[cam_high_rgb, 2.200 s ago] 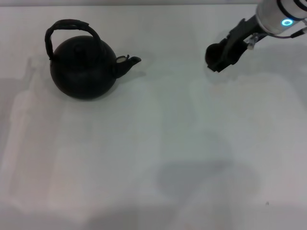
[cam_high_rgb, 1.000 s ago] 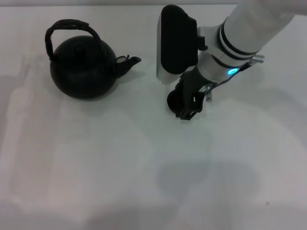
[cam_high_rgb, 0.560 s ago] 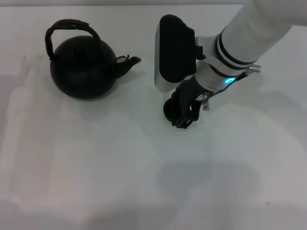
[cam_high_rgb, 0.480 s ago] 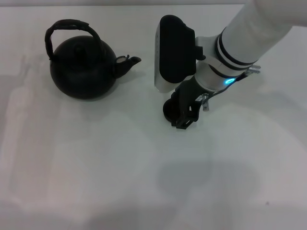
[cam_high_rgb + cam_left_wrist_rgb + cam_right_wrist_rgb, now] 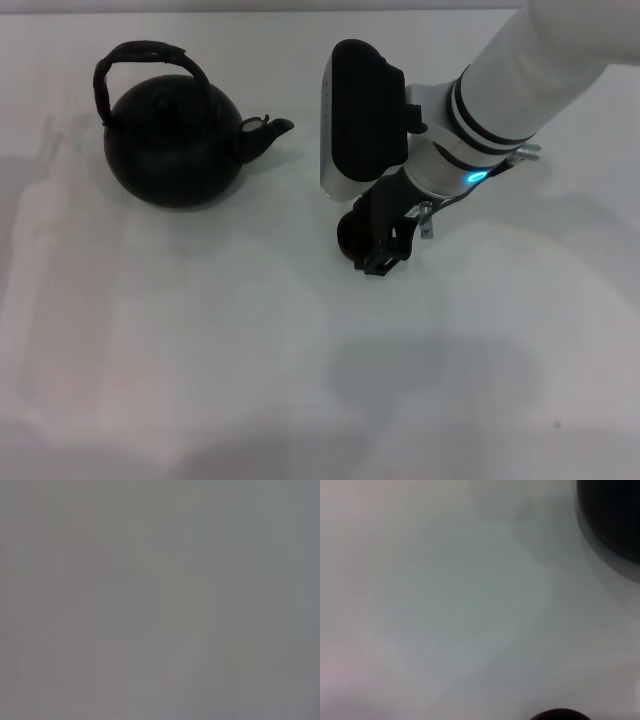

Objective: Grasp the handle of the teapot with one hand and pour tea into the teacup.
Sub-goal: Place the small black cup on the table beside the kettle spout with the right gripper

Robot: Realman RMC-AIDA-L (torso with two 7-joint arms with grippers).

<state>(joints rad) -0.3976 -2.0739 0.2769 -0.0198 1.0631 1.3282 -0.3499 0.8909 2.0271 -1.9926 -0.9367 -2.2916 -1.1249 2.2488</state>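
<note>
Head view shows a white table (image 5: 200, 380) with the right arm (image 5: 530, 80) reaching in from the far right, its wrist angled down toward the middle. The black teapot (image 5: 175, 140) sits far left, spout pointing right, its arched handle (image 5: 140, 55) untouched. The right gripper (image 5: 372, 235) is closed around the small dark teacup (image 5: 350, 238), low at the table, well apart from the spout. The left gripper is out of sight.
</note>
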